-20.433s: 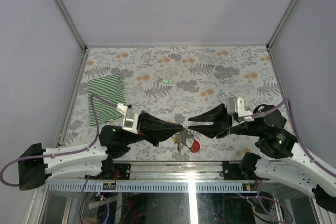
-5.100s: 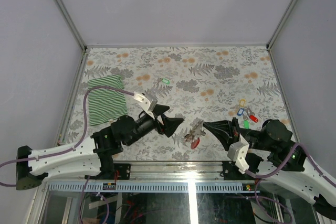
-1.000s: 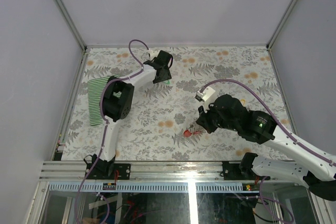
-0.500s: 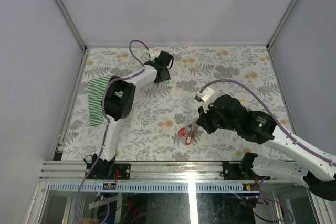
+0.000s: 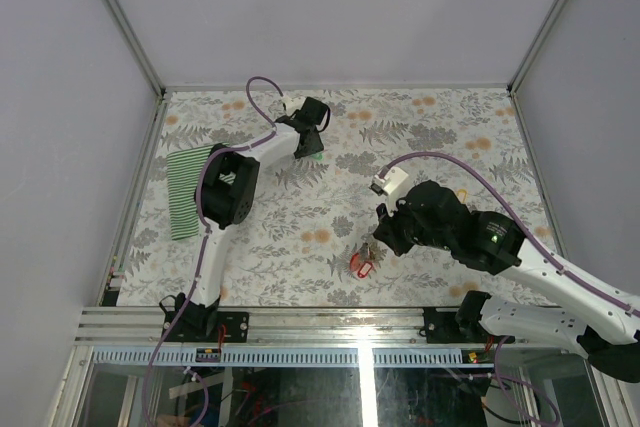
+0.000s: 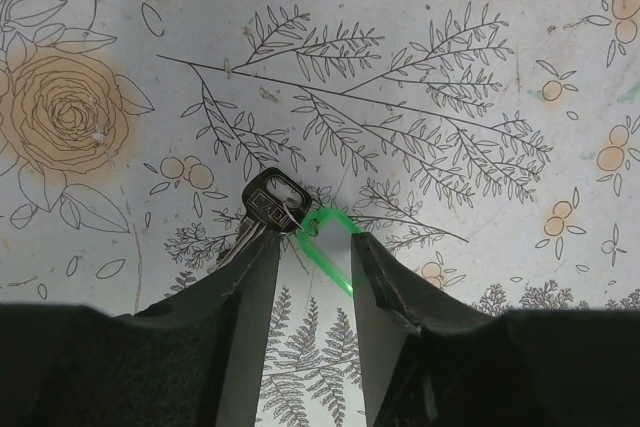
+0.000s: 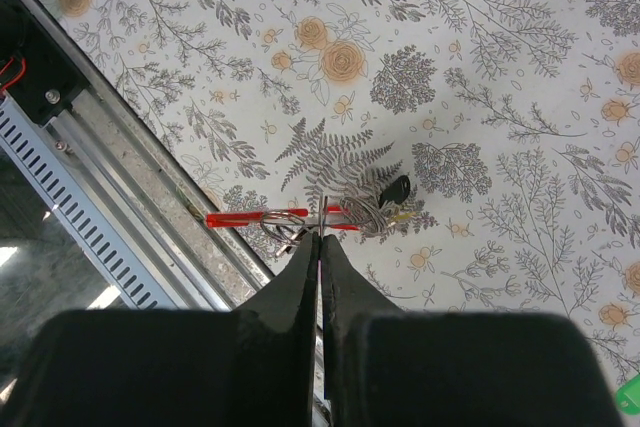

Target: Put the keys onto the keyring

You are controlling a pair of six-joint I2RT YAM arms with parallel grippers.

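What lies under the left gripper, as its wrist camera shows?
The left gripper, fingers open, straddles a dark-headed key and a green loop on the floral tablecloth. The key's blade runs under one finger, so its tip is hidden.

Left tool (image 6: 316, 249) parted — right tool (image 7: 319, 240) (pinched).

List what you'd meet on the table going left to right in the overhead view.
In order: green striped cloth → left gripper → keyring → right arm.
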